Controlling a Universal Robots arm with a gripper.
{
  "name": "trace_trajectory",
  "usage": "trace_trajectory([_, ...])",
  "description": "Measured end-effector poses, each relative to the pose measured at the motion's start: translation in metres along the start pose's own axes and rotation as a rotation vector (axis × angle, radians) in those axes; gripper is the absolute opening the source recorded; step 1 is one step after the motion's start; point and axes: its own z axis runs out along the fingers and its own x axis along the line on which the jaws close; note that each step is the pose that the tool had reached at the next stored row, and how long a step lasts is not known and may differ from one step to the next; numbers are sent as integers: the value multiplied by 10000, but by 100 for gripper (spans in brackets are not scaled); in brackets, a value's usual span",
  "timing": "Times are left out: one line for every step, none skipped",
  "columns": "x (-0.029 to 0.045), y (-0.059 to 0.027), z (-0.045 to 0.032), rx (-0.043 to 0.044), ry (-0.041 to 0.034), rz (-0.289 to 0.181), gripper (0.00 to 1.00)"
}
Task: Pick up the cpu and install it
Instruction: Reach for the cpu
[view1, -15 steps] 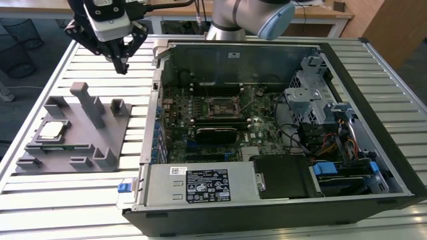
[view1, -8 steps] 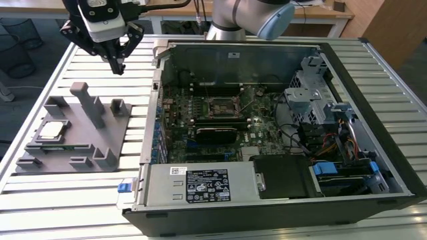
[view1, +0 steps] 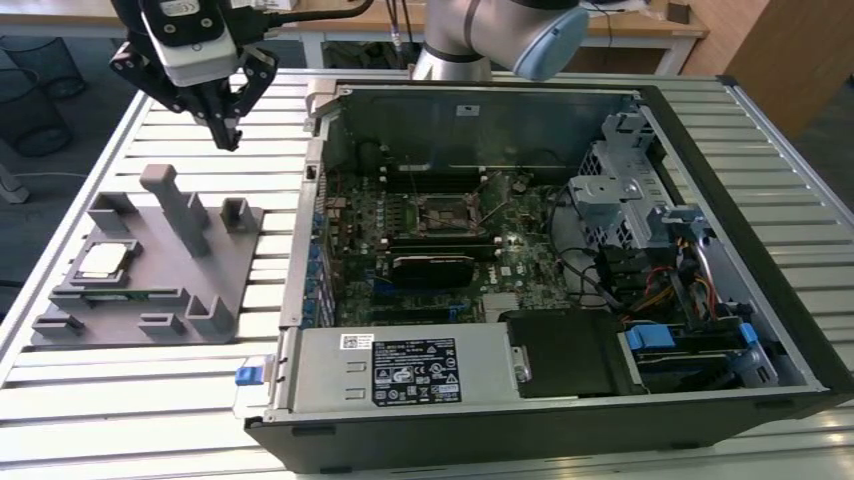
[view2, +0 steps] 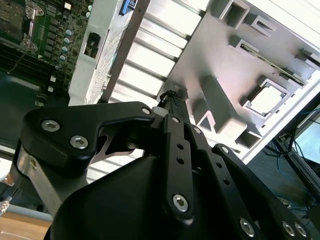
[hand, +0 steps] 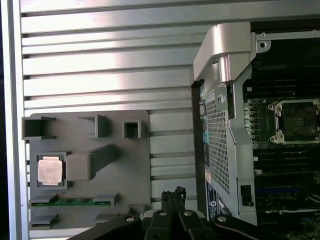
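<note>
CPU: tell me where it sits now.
The CPU sits in a pocket of the grey holder on the exterior view's left, beside the open case, with the memory stick alongside.

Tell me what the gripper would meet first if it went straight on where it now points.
The gripper would probably meet the slatted table, in the strip between the grey fixture and the computer case. Depth is unclear; the fixture's edge is possible.
</note>
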Motion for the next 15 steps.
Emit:
trace_trajectory([11,-1,2,0,1,1,11])
trace_trajectory([21,-2,4,0,3,1,11])
trace_trajectory([30,-2,6,0,4,1,11])
trace_trajectory([39,-3,7,1,6,1,11])
trace_trajectory([49,-4,9,1,7,0,11])
trace_trajectory([58,-5,11,0,9,1,11])
trace_trajectory([67,-5,13,0,10,0,11])
trace_trajectory([78,-6,15,1,12,0,11])
trace_trajectory([88,-7,16,1,13,0,11])
trace_trajectory([99,-8,18,1,13,1,11])
trace_trajectory([110,-9,19,1,15,0,11])
trace_trajectory([120,-9,21,1,16,1,11])
trace_trajectory([130,-10,23,1,18,1,11])
trace_trajectory([140,-11,25,1,18,0,11])
trace_trajectory([150,-12,27,1,20,1,11])
